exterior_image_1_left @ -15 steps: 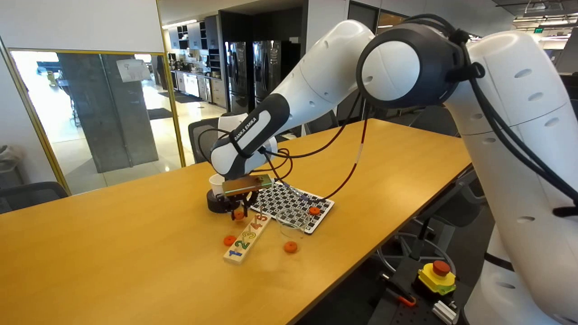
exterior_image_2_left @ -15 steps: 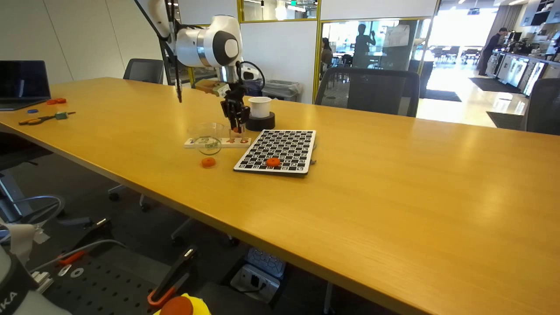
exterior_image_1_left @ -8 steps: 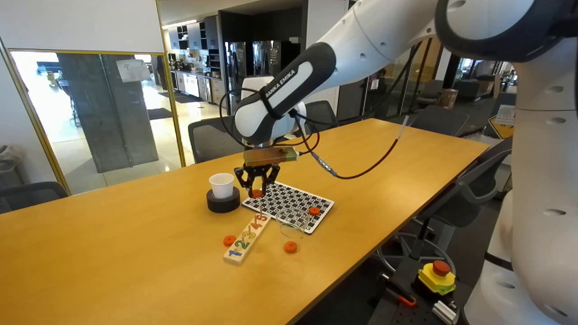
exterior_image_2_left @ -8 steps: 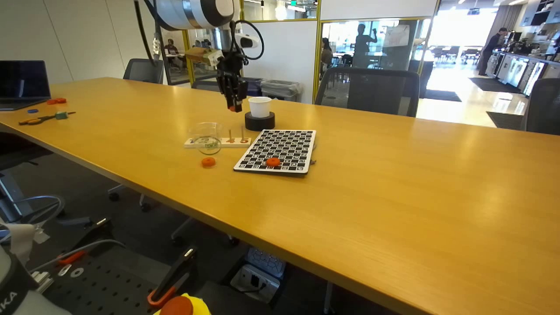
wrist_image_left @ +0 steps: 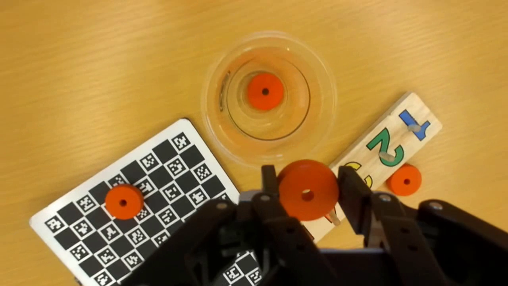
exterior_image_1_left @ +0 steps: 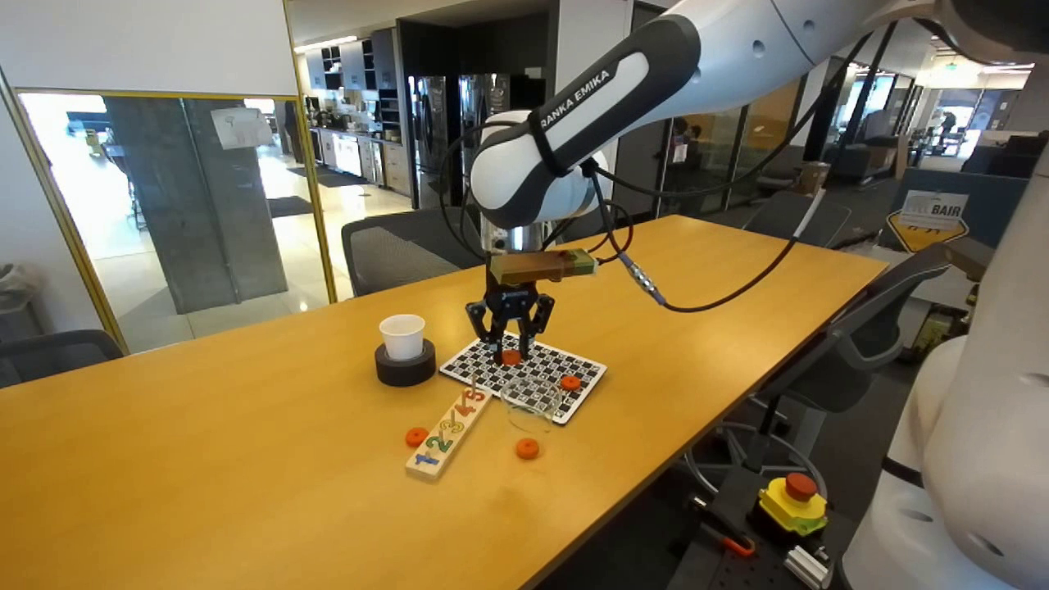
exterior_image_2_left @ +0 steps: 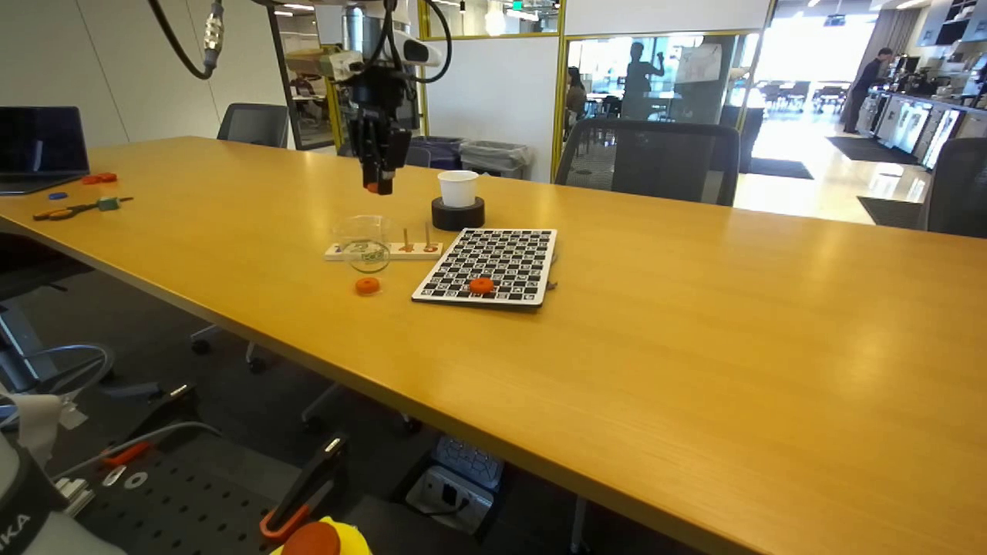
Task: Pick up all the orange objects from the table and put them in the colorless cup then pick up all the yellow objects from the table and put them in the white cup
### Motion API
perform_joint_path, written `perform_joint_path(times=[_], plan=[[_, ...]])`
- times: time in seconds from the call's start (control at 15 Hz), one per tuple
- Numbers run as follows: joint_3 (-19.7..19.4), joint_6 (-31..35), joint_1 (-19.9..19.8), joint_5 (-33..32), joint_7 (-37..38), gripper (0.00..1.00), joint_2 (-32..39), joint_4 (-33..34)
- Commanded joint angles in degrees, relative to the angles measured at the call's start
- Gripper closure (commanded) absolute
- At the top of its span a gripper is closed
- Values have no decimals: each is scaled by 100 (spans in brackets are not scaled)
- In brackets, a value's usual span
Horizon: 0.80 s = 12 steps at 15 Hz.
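Note:
My gripper (exterior_image_1_left: 511, 354) is shut on an orange disc (wrist_image_left: 308, 180) and holds it above the table, over the checkered board side in an exterior view. The colorless cup (exterior_image_1_left: 531, 395) is clear and upright; it shows below the gripper in an exterior view (exterior_image_2_left: 362, 230) and ahead of the fingers in the wrist view (wrist_image_left: 217, 131). One orange disc (wrist_image_left: 265, 99) shows inside its outline from above. Another orange disc (wrist_image_left: 124, 194) lies on the checkered board, and one (wrist_image_left: 405, 174) beside the number board. The white cup (exterior_image_1_left: 402, 336) stands on a black ring. I see no loose yellow piece.
The number board (exterior_image_1_left: 449, 433) with upright pegs lies between two discs. The checkered board (exterior_image_2_left: 501, 258) lies beside it. The black ring (exterior_image_1_left: 406, 365) is under the white cup. A laptop (exterior_image_2_left: 42, 146), pliers (exterior_image_2_left: 65, 211) and small red-orange pieces (exterior_image_2_left: 99, 178) are at the table's end.
My gripper has lifted the orange disc from low beside the number board's 5 end and carried it away from the white cup, toward the clear cup. The things on the table have not moved.

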Motion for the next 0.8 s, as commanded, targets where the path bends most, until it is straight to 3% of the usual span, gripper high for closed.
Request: perform_joint_path(times=[0.0,0.73], plan=[[123,-276,-213,348,-479,82,-196,-150],[110,-970,-420,861,-1258,82,314,27]])
